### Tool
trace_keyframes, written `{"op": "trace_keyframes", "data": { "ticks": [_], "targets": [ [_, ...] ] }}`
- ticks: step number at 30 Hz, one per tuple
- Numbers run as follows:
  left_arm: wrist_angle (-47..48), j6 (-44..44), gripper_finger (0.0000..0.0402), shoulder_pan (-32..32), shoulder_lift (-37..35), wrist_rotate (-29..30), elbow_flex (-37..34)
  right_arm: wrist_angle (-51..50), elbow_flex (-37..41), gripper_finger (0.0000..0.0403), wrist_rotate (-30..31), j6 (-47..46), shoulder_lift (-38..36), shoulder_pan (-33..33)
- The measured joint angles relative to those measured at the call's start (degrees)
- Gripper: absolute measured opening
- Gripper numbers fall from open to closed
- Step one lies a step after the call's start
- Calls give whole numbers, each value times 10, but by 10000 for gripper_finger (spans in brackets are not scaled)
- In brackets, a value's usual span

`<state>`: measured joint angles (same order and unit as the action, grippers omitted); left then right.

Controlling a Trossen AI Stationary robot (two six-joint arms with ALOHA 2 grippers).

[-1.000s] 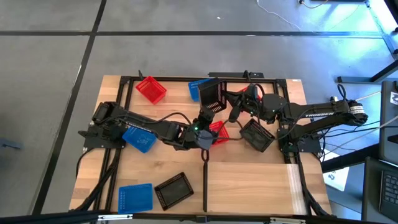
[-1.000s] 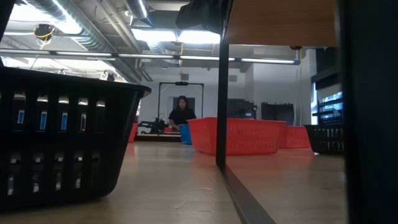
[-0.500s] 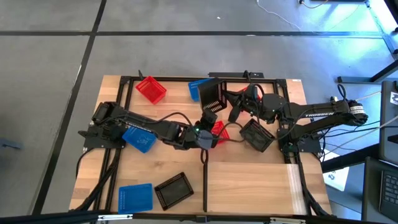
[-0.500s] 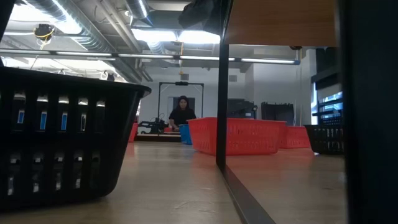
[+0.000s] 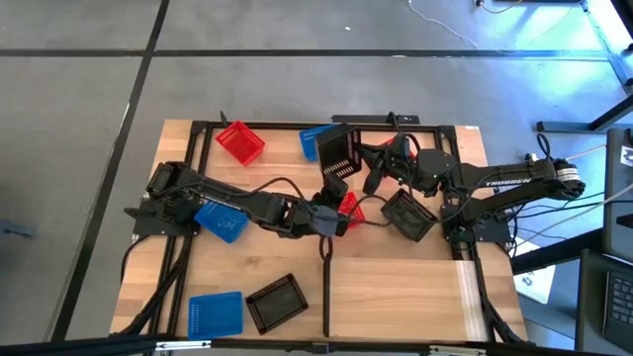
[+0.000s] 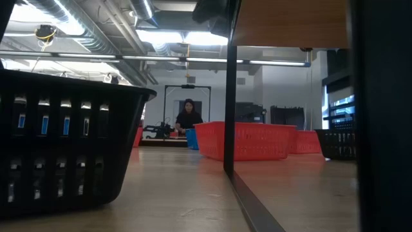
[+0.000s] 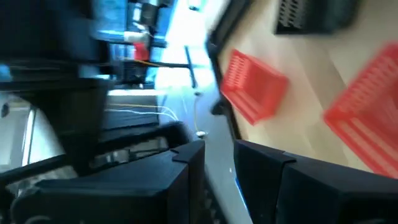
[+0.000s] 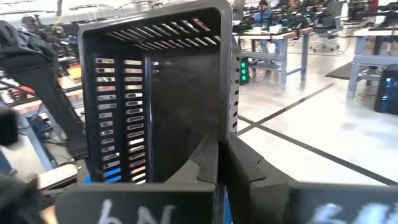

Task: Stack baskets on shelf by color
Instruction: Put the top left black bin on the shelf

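A black basket [image 5: 341, 150] is held tipped on edge above the far middle of the table [image 5: 396, 292], its open side turned toward the right arm; the right gripper [image 5: 368, 158] is pressed together on its rim, and the right wrist view shows the two dark fingers [image 8: 208, 163] clamped on the lower wall of this basket [image 8: 155, 93], whose slotted sides stand upright. Just beside it at the far edge lies a blue basket [image 5: 315, 139], and farther left a red basket [image 5: 239, 142]. Below the lifted basket, a red basket [image 5: 346, 208] rests at the table's centre, with the left gripper [image 5: 326, 220] high above it; in the left wrist view its fingers [image 7: 180, 168] stand with only a narrow gap, and nothing is seen between them. A second black basket [image 5: 409, 215] lies to the right of centre beneath the right arm. A blue basket [image 5: 220, 219] sits under the left arm; another blue basket [image 5: 215, 313] and a black basket [image 5: 277, 301] lie side by side at the near left. A thin black bar [image 5: 325, 292] divides the near half of the table, and the pale shelf [image 5: 406, 297] lies to its right. In the low view, a person [image 6: 187, 117] shows in the room beyond.
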<state>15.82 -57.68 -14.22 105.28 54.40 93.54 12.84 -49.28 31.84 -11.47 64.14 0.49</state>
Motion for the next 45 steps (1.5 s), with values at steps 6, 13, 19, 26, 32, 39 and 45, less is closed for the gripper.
{"op": "trace_keyframes", "data": {
  "ticks": [6, 13, 19, 26, 32, 39, 45],
  "targets": [
    [-125, -71, 83, -28, -4, 5, 0, -5, 0, 5, 7, 3, 0, 0],
    [-205, -89, 82, -63, -6, 71, 0, -49, 0, 5, 18, 13, -12, 0],
    [-208, -85, 82, -97, -12, 178, 0, -239, -65, 3, 55, -38, -51, 15],
    [-206, -23, 82, -121, -41, 256, 0, -551, -221, 2, 52, -177, -57, 54],
    [-204, 5, 82, -127, -61, 356, 0, -724, -328, 2, 63, -261, -57, 103],
    [-191, 23, 82, -129, -69, 357, 0, -919, -403, 1, 38, -456, -54, 164],
    [-188, 101, 82, -122, -69, 347, 0, -1017, -412, 1, -15, -557, -53, 204]
  ]
}}
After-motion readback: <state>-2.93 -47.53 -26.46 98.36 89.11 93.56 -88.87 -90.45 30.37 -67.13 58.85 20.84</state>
